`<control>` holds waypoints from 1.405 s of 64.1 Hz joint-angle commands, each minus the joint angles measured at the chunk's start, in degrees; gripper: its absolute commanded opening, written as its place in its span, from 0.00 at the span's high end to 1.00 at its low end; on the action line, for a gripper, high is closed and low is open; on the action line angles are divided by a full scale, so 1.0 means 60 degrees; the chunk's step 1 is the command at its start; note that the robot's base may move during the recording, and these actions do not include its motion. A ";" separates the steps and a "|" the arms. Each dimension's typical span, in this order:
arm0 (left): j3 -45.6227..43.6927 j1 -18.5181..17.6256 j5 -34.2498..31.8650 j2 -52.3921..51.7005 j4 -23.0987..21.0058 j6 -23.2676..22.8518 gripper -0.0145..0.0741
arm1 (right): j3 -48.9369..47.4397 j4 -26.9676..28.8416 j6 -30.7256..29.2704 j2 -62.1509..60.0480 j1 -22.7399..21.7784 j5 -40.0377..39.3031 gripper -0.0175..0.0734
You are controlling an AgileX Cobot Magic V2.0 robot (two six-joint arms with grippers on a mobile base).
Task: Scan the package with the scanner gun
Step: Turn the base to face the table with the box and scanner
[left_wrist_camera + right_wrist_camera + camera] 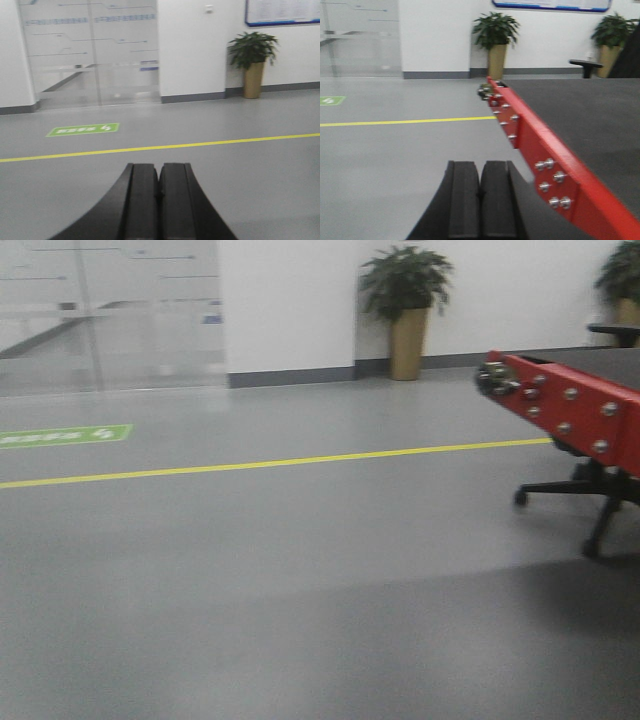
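Note:
The package and the scanner gun are out of view in every frame. My left gripper (159, 167) is shut with nothing between its black pads, pointing out over bare grey floor toward a glass partition. My right gripper (480, 165) is also shut and empty, held just left of a red conveyor side rail (545, 150). Neither gripper shows in the front view.
A red rail with silver bolts (575, 410) borders a dark conveyor belt (580, 110) at the right. An office chair base (590, 495) stands under it. A yellow floor line (270, 462), a green floor sign (65, 435) and potted plants (405, 300) lie ahead along the white wall.

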 commanded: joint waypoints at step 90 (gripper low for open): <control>-0.0027 -0.0029 -0.0174 -0.0029 -0.0053 -0.0057 0.96 | -0.0008 -0.0065 -0.0016 -0.0022 -0.0024 -0.0159 0.98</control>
